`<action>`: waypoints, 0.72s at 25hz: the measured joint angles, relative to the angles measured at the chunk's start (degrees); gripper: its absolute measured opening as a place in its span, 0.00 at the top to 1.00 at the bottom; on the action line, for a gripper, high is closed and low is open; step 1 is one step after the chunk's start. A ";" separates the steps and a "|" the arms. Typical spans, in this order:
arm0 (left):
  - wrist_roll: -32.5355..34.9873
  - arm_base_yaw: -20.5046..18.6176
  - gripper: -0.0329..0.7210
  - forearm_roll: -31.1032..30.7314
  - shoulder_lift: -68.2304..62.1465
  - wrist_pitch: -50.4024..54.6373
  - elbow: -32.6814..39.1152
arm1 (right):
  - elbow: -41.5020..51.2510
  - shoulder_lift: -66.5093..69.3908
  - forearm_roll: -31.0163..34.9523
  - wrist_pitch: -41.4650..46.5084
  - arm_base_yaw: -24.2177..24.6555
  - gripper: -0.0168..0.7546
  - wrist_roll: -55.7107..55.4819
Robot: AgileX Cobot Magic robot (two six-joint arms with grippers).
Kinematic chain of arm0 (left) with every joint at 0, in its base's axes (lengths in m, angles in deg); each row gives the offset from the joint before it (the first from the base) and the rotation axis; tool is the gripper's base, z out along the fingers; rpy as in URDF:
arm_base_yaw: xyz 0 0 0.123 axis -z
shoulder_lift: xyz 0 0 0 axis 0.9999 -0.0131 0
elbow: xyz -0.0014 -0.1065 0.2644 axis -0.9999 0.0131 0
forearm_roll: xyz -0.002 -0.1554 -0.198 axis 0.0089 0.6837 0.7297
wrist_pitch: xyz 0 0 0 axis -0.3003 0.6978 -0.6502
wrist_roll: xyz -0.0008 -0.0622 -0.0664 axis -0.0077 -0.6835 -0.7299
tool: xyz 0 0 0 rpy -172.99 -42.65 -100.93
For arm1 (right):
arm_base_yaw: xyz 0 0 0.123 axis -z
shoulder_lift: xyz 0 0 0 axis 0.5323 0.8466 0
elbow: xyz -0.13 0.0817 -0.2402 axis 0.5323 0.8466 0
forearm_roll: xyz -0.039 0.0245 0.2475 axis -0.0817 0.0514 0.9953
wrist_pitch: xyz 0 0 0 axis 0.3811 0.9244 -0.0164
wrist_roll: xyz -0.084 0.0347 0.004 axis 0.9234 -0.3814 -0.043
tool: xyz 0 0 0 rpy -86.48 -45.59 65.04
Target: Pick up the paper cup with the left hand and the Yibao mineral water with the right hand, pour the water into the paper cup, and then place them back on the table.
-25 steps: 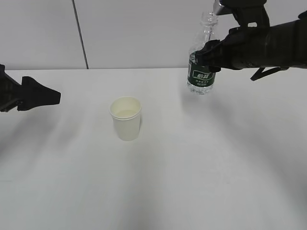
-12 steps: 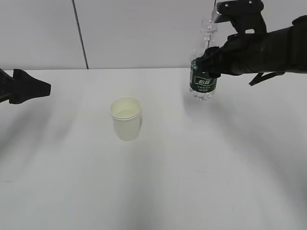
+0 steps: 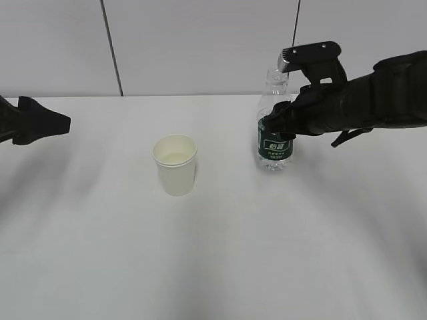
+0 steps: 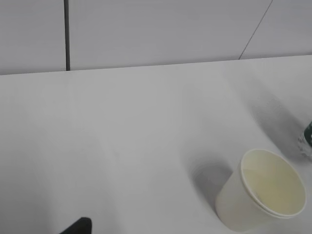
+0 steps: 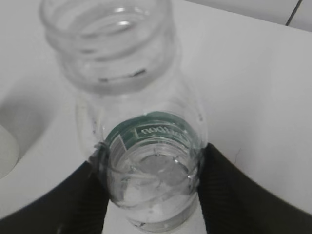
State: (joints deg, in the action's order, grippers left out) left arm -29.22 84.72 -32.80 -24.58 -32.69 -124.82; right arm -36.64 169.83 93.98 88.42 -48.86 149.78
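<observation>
The table carries everything, with the cup near its middle as the landmark. The right hand, reaching in from the right of the cup, is clamped on the bottle at its green label. The bottle is upright, capless, well right of the cup, its base at or just above the tabletop. The left hand hangs well left of the cup, holding nothing; its jaws stand apart. The cup sits upright on the table.
</observation>
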 joint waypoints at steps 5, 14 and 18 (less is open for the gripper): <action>0.00 0.00 0.27 0.00 0.00 0.00 0.00 | -0.08 1.23 0.00 1.59 0.00 0.43 0.47; 0.43 0.00 0.27 0.00 0.00 0.29 0.00 | -0.08 2.18 0.00 2.89 0.00 0.43 4.33; 0.43 0.00 0.28 0.00 0.00 0.44 0.00 | -0.12 3.29 0.00 4.09 0.00 0.43 4.55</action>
State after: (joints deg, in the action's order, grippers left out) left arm -28.80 84.72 -32.80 -24.58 -32.25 -124.82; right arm -36.76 173.12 93.98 92.51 -48.86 154.33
